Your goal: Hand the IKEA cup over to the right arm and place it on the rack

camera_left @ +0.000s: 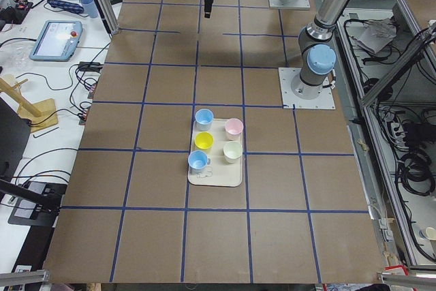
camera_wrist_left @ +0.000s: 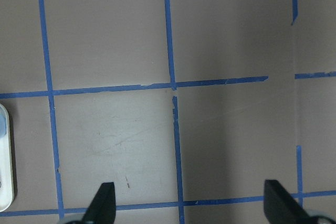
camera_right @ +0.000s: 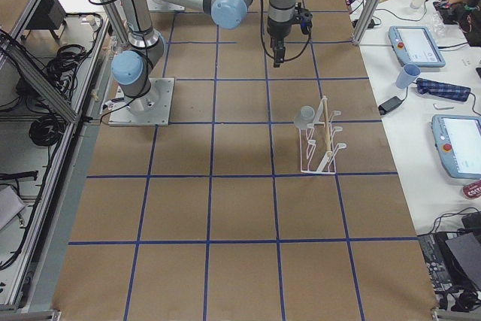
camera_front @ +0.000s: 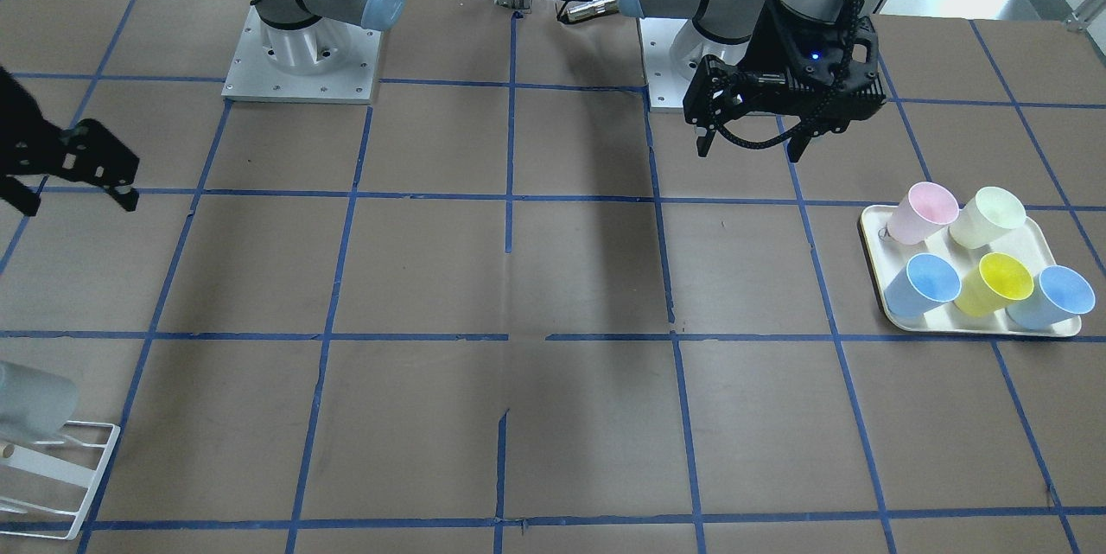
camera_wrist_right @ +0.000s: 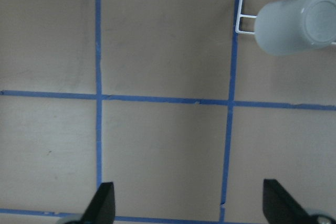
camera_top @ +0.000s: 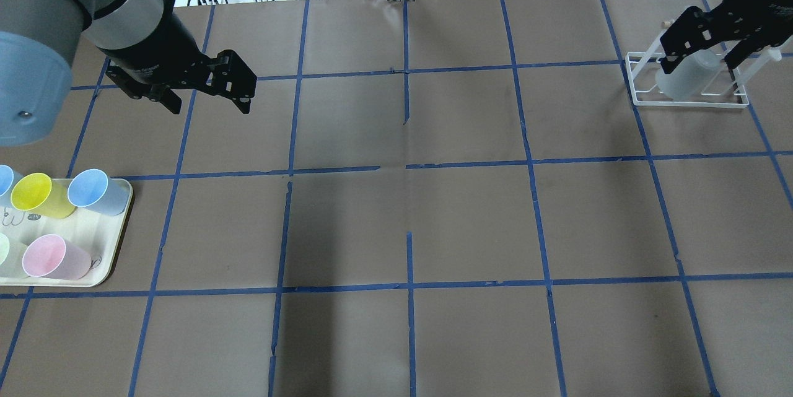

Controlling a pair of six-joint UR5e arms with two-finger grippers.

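Both jaws wide, empty.
You see the IKEA cup (camera_wrist_right: 296, 24) on the rack (camera_right: 319, 140), clear of the right jaws.

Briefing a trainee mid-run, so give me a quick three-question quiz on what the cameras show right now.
1. True or false: the IKEA cup rests on the white wire rack.
2. How many cups are on the cream tray? A) three B) four C) five
3. Fill in: the left pincer and the right pincer are both ____ and hold nothing.
Key: 1 true; 2 C; 3 open.
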